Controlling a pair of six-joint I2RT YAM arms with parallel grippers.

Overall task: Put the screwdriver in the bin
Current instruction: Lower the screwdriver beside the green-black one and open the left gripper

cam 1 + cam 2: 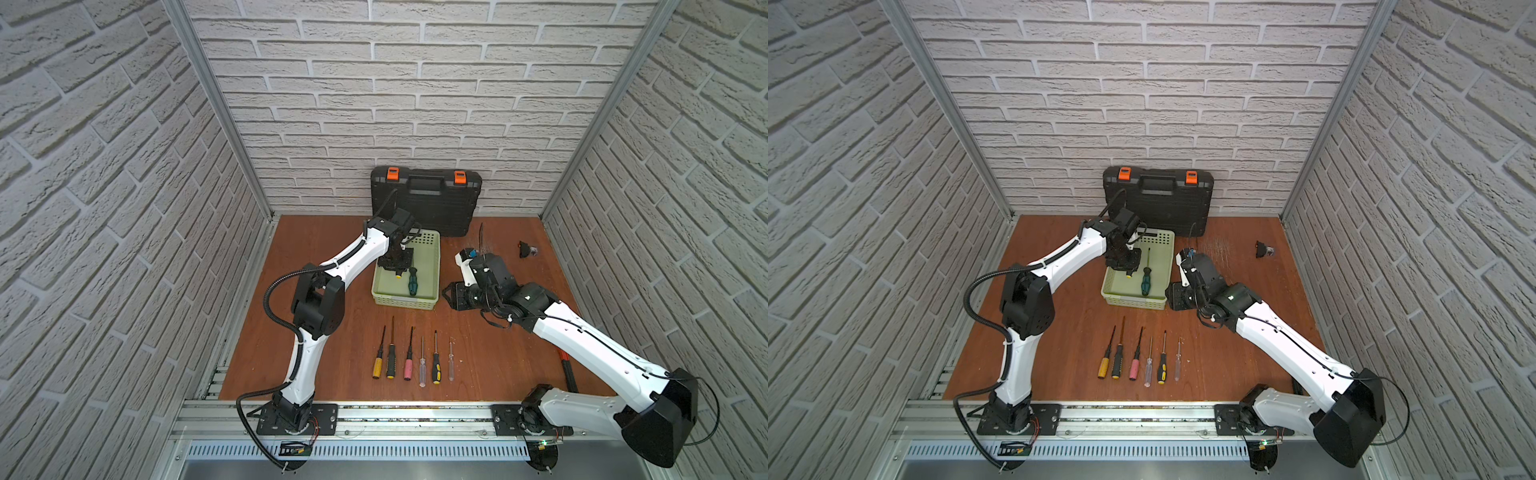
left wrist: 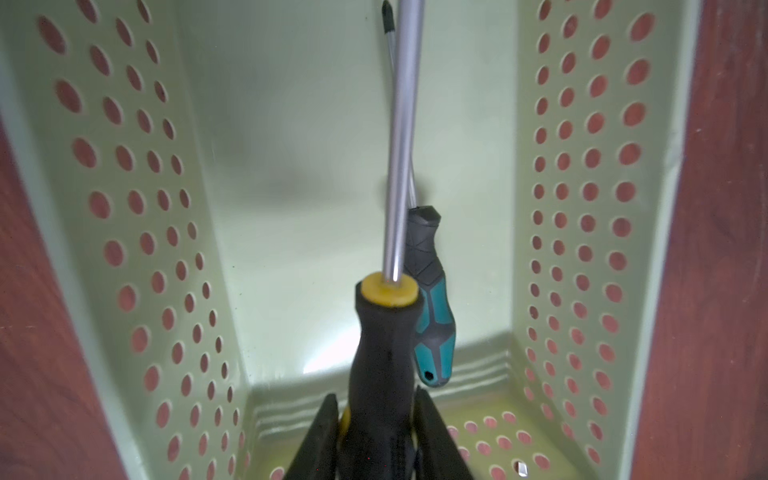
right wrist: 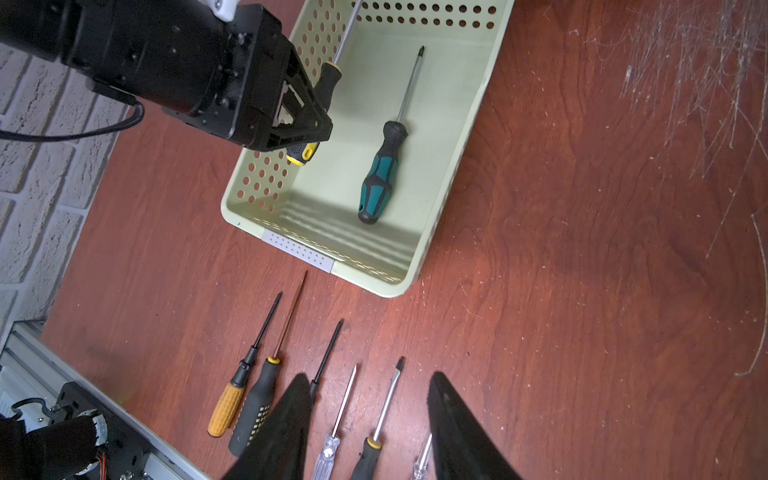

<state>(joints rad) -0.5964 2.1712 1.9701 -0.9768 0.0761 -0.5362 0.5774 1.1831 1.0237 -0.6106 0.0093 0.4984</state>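
Over the bin point(image 1: 429, 266), left tool point(image 2: 374, 409) grasping screwdriver point(image 2: 382, 332), right tool point(image 3: 369, 377) parted, empty.

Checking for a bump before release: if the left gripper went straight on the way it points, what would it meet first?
Probably the floor of the bin: the left gripper, shut on the black-and-yellow screwdriver, points down into it. The teal screwdriver lies close beside that line; depth is unclear.
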